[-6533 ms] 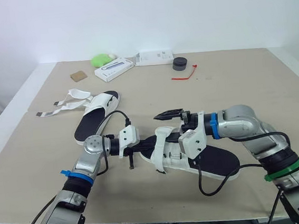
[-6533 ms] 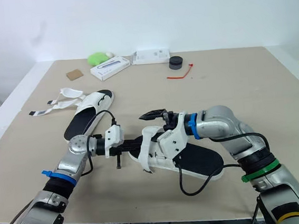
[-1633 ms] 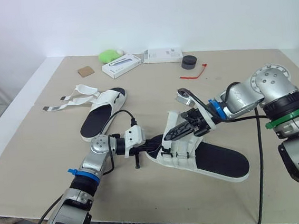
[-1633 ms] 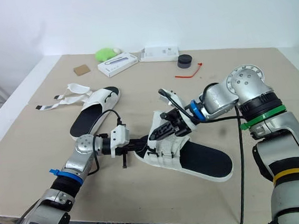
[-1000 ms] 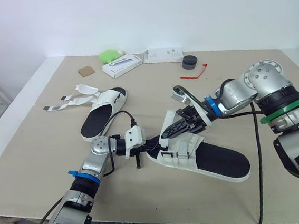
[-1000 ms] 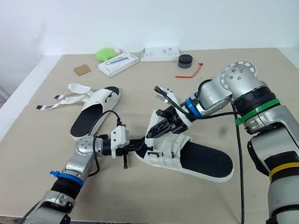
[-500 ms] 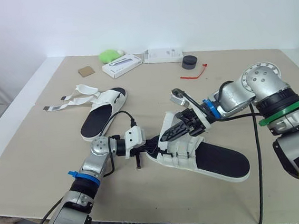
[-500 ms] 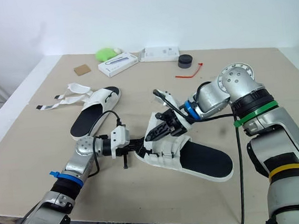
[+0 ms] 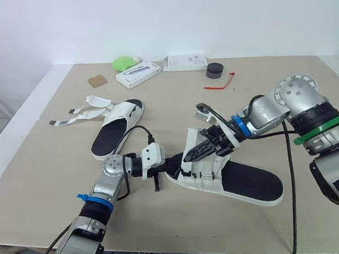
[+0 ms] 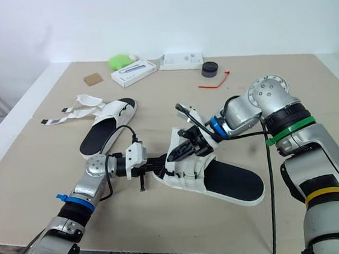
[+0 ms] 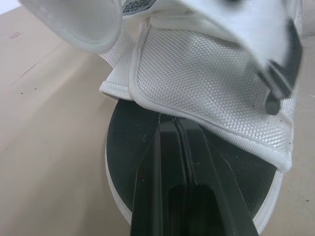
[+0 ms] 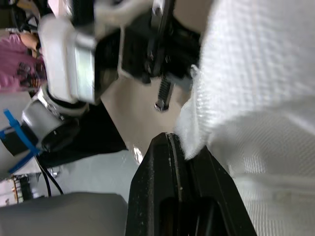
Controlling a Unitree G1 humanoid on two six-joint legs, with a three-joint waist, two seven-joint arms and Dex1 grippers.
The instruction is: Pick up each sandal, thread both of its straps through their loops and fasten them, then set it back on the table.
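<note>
the near sandal (image 9: 247, 182) is lying on the table (image 9: 53, 168) at centre. the left gripper (image 9: 177, 160) is resting on its toe insole, fingers pressed together, tips at the edge of the upper; whether they are nipping it i cannot tell. the right gripper (image 9: 191, 155) is closed, pinching the raised strap (image 9: 192, 138). judgement: fastening is underway here, not finished. farther back, the second sandal (image 9: 115, 129) is lying with its loose straps (image 9: 78, 116) splayed out, so that work is remaining.

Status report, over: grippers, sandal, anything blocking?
Left gripper shut, tips at edge of upper of near sandal at toe. Right gripper shut on its raised strap. Straps of far sandal lie open. Nothing blocks the strap.
</note>
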